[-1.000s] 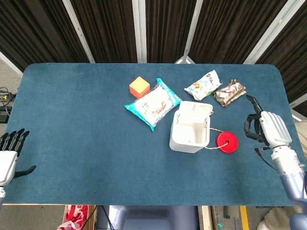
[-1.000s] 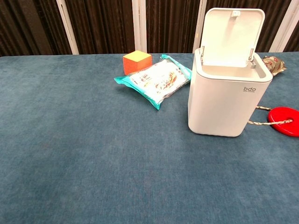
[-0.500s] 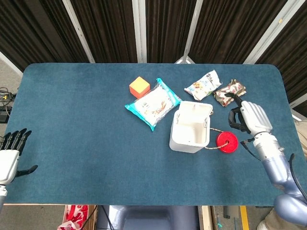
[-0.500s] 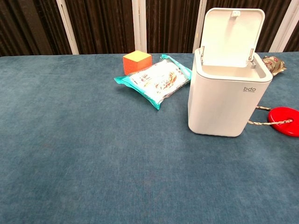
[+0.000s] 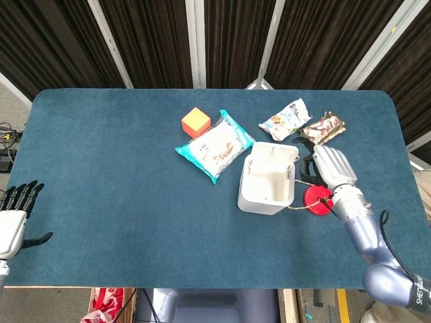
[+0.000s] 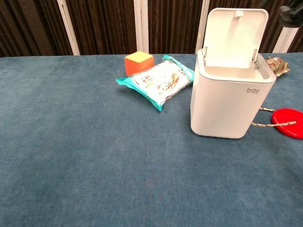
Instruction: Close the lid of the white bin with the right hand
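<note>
The white bin (image 5: 267, 180) (image 6: 230, 101) stands right of the table's middle, its lid (image 6: 235, 37) upright and open at the back. My right hand (image 5: 323, 167) hovers just right of the bin's lid, fingers loosely curled and holding nothing; in the chest view only its dark fingertips (image 6: 289, 13) show at the top right corner. It does not visibly touch the lid. My left hand (image 5: 15, 208) hovers at the table's near left edge, fingers straight and apart, empty.
A red disc (image 5: 315, 200) (image 6: 287, 122) on a rope lies right of the bin, under my right forearm. A teal snack pack (image 5: 215, 145), an orange cube (image 5: 195, 122) and two snack bags (image 5: 285, 119) (image 5: 324, 128) lie behind the bin.
My right hand has moved left and forward from the table's right edge to beside the bin's lid. Its fingertips now enter the chest view. The left hand and the lid are unchanged.
</note>
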You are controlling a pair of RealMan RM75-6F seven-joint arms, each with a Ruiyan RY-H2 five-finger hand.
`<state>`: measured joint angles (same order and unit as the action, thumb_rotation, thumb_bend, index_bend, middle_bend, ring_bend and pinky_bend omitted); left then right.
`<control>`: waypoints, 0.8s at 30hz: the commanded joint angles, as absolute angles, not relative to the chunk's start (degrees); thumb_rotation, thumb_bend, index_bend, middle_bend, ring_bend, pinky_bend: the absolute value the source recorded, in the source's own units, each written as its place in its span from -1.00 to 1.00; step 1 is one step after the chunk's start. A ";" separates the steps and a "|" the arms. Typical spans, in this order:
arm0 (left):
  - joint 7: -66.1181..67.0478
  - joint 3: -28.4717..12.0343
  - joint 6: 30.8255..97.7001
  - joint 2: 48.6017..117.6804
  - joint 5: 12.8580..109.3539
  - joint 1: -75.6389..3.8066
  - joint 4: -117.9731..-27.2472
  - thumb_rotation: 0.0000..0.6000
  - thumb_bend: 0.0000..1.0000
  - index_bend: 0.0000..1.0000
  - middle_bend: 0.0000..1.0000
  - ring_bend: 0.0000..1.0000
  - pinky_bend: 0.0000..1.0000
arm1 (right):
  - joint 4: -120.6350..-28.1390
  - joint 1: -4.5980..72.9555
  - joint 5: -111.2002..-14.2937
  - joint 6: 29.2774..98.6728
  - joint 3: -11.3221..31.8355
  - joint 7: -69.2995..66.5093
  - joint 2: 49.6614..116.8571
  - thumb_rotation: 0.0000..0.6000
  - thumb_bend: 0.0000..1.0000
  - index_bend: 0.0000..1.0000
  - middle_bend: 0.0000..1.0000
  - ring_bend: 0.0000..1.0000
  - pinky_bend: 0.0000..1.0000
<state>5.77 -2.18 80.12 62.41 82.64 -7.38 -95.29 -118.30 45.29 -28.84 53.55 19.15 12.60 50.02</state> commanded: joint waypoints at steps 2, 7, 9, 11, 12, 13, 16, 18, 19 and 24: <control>5.74 -2.15 80.15 62.39 82.63 -7.37 -95.33 1.00 -1.00 -1.00 -1.00 -1.00 -1.00 | -120.15 46.42 -27.33 53.32 18.57 13.61 49.86 1.00 0.47 -0.55 0.54 0.69 0.65; 5.61 -2.08 80.04 62.32 82.51 -7.36 -95.43 1.00 -1.00 -1.00 -1.00 -1.00 -1.00 | -122.87 47.03 -27.78 53.76 17.86 14.55 49.23 1.00 0.47 -0.55 0.54 0.69 0.65; 5.59 -2.09 79.98 62.29 82.45 -7.39 -95.44 1.00 -1.00 -1.00 -1.00 -1.00 -1.00 | -124.32 46.91 -28.46 53.95 17.57 14.52 48.94 1.00 0.47 -0.55 0.54 0.69 0.65; 5.56 -2.09 79.93 62.28 82.38 -7.40 -95.47 1.00 -1.00 -1.00 -1.00 -1.00 -1.00 | -125.60 46.71 -29.08 53.96 17.33 14.30 48.65 1.00 0.47 -0.55 0.54 0.69 0.65; 5.56 -2.09 79.91 62.28 82.33 -7.40 -95.47 1.00 -1.00 -1.00 -1.00 -1.00 -1.00 | -126.32 46.61 -29.56 53.92 17.08 14.35 48.47 1.00 0.47 -0.55 0.54 0.69 0.65; 5.58 -2.09 79.88 62.28 82.29 -7.41 -95.48 1.00 -1.00 -1.00 -1.00 -1.00 -1.00 | -126.92 46.52 -30.05 53.94 16.82 14.47 48.29 1.00 0.47 -0.55 0.54 0.69 0.65; 5.69 -2.05 79.90 62.29 82.29 -7.40 -95.54 1.00 -1.00 -1.00 -1.00 -1.00 -1.00 | -128.69 46.17 -31.40 54.02 16.16 14.42 47.91 1.00 0.48 -0.55 0.54 0.69 0.65; 5.82 -2.02 80.00 62.29 82.36 -7.37 -95.58 1.00 -1.00 -1.00 -1.00 -1.00 -1.00 | -129.56 45.87 -32.11 54.03 15.75 14.13 47.72 1.00 0.49 -0.55 0.54 0.69 0.65; 5.87 -2.00 80.02 62.30 82.36 -7.35 -95.61 1.00 -1.00 -1.00 -1.00 -1.00 -1.00 | -129.79 45.77 -32.35 54.05 15.60 14.06 47.66 1.00 0.49 -0.55 0.54 0.69 0.65; 6.07 -2.00 80.10 62.36 82.36 -7.35 -95.64 1.00 -1.00 -1.00 -1.00 -1.00 -1.00 | -130.99 44.98 -33.75 54.18 14.47 13.51 47.32 1.00 0.49 -0.55 0.54 0.69 0.65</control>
